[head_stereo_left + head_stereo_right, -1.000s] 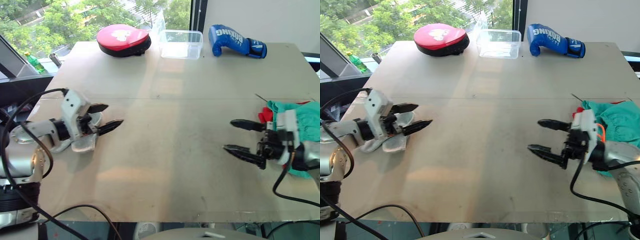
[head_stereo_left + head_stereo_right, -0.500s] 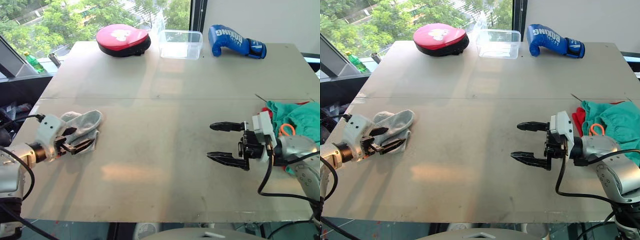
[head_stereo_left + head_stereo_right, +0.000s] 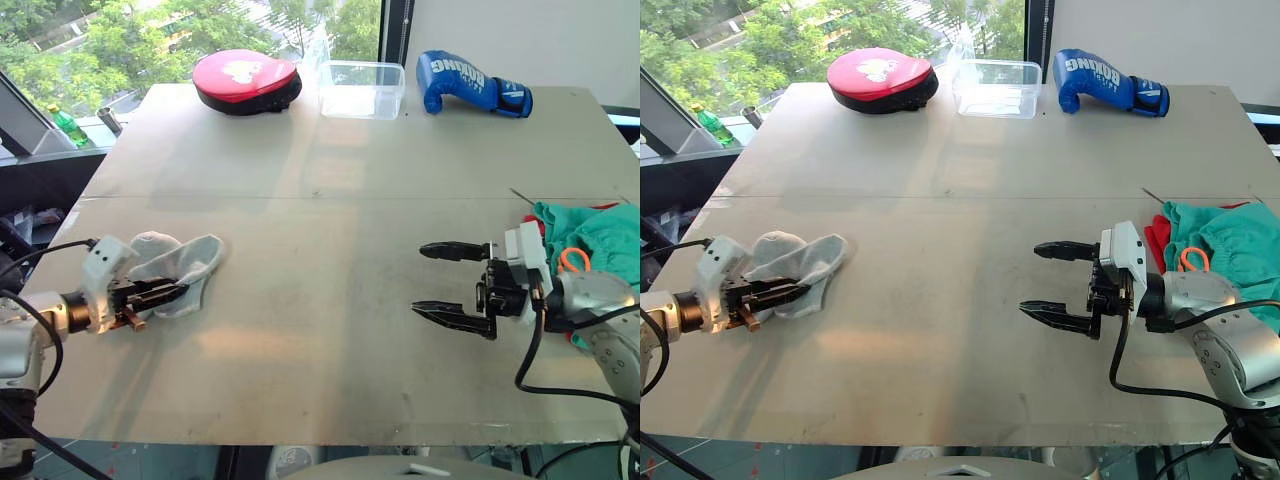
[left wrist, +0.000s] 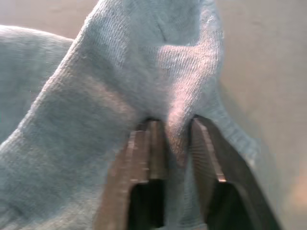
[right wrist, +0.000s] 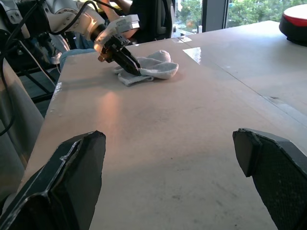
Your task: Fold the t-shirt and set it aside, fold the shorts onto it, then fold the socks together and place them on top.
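The light grey socks (image 3: 185,262) lie bunched at the table's left side. My left gripper (image 3: 170,293) is shut on them, and in the left wrist view its fingers (image 4: 151,143) pinch a fold of the sock fabric (image 4: 120,72). My right gripper (image 3: 420,277) hovers open over bare table right of centre, with nothing between its fingers. The teal-green shorts (image 3: 605,235) with an orange drawstring lie in a heap at the right edge, on top of the red t-shirt (image 3: 527,232), of which a small part shows. The right wrist view looks across the table to the socks (image 5: 153,69).
Along the far edge sit a red round pad (image 3: 245,78), a clear plastic container (image 3: 362,88) and a blue boxing glove (image 3: 472,82). A green bottle (image 3: 68,125) stands beyond the table's left edge. Cables trail from both arms.
My left gripper has closed on the socks and shifted them a little to the right, bunching them. The right gripper moved left toward the centre and stays open.
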Tool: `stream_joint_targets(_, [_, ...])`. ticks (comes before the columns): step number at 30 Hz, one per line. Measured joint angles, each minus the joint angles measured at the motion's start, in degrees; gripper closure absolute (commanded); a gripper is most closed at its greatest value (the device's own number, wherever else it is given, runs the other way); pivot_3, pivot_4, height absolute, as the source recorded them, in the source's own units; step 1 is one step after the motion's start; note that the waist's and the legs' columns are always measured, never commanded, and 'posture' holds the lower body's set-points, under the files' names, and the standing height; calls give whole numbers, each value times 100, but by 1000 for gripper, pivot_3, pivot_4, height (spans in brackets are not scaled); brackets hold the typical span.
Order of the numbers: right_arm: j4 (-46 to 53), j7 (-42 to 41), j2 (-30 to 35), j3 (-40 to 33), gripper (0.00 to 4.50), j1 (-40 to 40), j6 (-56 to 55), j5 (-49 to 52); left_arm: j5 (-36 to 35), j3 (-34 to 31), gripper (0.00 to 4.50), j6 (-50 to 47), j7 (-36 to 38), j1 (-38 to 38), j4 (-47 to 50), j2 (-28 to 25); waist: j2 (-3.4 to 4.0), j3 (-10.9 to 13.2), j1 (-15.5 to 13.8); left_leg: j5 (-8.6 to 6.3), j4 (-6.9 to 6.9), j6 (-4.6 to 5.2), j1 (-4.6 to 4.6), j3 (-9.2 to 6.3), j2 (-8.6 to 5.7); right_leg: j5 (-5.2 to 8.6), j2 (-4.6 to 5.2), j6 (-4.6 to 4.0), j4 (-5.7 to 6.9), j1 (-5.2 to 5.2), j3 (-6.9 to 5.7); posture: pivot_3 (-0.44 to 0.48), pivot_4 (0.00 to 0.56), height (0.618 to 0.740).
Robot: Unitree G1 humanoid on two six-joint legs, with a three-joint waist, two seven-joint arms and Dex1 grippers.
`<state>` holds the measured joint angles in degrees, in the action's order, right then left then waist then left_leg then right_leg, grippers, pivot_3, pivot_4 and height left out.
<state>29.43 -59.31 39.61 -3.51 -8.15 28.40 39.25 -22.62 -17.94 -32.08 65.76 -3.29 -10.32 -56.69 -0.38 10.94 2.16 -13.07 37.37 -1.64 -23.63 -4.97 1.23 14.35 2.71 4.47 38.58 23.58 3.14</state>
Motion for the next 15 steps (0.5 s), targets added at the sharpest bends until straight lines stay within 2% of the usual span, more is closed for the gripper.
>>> stream_joint_targets(3, [0,42,5,-2,0,0,0,10,-179,162,4448,-379,-29,-62,483,193,0,0,-14,0,2,0,-1,-1,0,0,0,0,1,0,0,0,150,731])
stream_joint_targets(8, [-1,138,4,-11,0,-4,-1,25,-463,775,4448,-1010,-340,-384,1507,732,-1,-1,-26,0,6,0,-3,-2,-1,-1,0,1,3,-1,-1,0,150,731])
stream_joint_targets(13, [3,256,6,-136,0,-14,0,49,-350,1872,4448,-1449,-1209,-1258,2083,1816,-8,-4,-37,0,11,0,-4,-3,-3,-2,-1,1,9,-2,0,0,150,731])
stream_joint_targets(15, [2,341,10,-170,0,3,17,47,-211,2109,4448,-1492,-1554,-1567,2026,2186,-8,-4,-19,0,10,0,0,-3,-4,-1,-1,1,16,-1,1,0,150,731])
